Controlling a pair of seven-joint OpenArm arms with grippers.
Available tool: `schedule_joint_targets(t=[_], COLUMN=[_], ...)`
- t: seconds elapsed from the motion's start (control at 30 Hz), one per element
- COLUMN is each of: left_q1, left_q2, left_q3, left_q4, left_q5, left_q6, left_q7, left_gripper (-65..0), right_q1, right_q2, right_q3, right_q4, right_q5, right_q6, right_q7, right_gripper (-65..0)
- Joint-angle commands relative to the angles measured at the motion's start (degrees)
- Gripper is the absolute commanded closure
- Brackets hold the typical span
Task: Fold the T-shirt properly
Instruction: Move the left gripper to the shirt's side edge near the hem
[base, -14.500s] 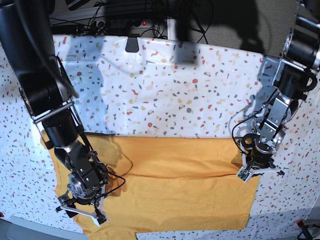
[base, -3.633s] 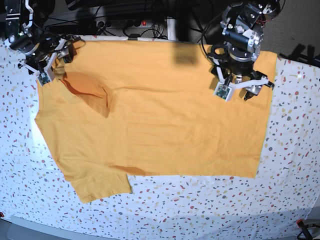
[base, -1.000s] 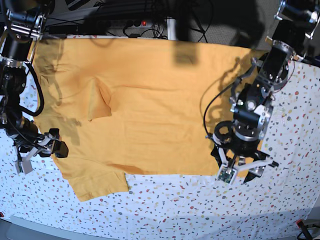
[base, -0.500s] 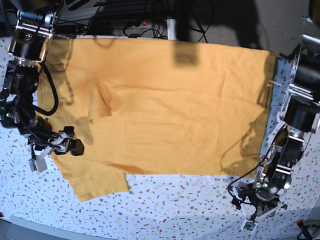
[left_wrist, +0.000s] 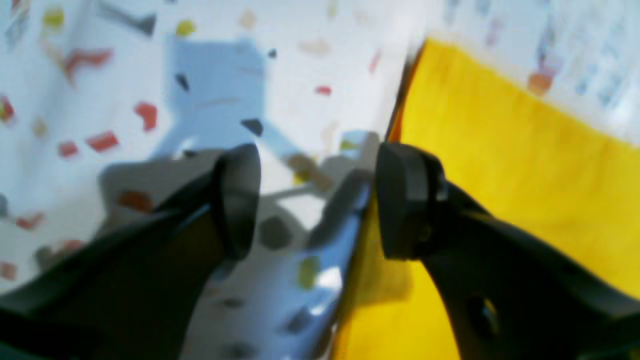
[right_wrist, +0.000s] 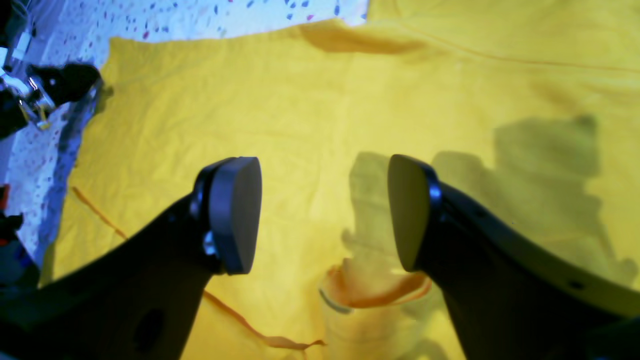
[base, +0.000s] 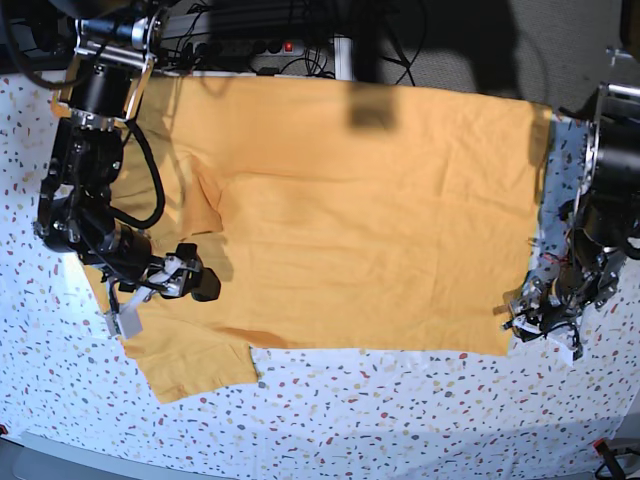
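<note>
Both jaws stand wide, holding nothing: left gripper (left_wrist: 310, 200) low at the hem corner, right gripper (right_wrist: 325, 215) over the cloth. Mustard-yellow cotton T-shirt (base: 360, 210) lies partly folded on the speckled white table cover (base: 400, 410); judged light, limp; pinch corners.

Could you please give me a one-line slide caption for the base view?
Mustard T-shirt partly folded on the speckled table cover, the open left gripper at its hem corner and the open right gripper over its sleeve side.

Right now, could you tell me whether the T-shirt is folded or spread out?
Partly folded: the T-shirt lies flat across the table, one sleeve sticking out, the other side already folded in.
</note>
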Motion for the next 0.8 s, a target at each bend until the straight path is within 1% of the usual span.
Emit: schedule_joint_targets(t=[0.0, 0.07, 0.13, 0.17, 0.23, 0.37, 0.53, 0.77], left_q1=[0.0, 2.0, 3.5, 3.8, 4.1, 4.1, 4.1, 4.1], left_q2=[-0.2, 0.6, 0.9, 1.1, 1.1, 1.2, 1.7, 3.7], left_q3=[-3.0, -9.2, -13.9, -15.6, -17.7, -18.0, -18.0, -18.0], left_q4=[0.5, 0.5, 0.5, 0.7, 0.7, 1.9, 3.2, 3.2], left_q5=[-0.5, 0.8, 2.3, 3.1, 4.5, 5.9, 6.0, 7.9], left_q6=[-2.6, -5.7, -7.8, -8.6, -8.7, -8.7, -8.8, -8.9], left_q7=[-0.3, -1.7, -2.8, -3.4, -4.0, -4.5, -4.8, -4.7], left_gripper=[-35.6, -35.6, -35.6, -35.6, -35.6, -35.6, -35.6, -35.6], right_q1=[1.4, 1.4, 1.4, 1.4, 1.4, 1.4, 1.4, 1.4], right_q2=[0.3, 0.1, -0.1, -0.1, -0.2, -0.2, -0.2, -0.2], right_q3=[0.2, 0.3, 0.3, 0.3, 0.3, 0.3, 0.3, 0.3], right_q4=[0.9, 0.9, 0.9, 0.9, 0.9, 0.9, 0.9, 0.9], right_q5=[1.1, 1.2, 1.2, 1.1, 1.2, 1.2, 1.2, 1.2], right_q6=[0.7, 0.7, 0.7, 0.7, 0.7, 0.7, 0.7, 0.7], right_q7=[0.5, 0.0, -0.3, -0.4, -0.4, -0.4, -0.4, -0.4], right_gripper=[-38.0, -38.0, -38.0, -38.0, -38.0, -38.0, -38.0, -38.0])
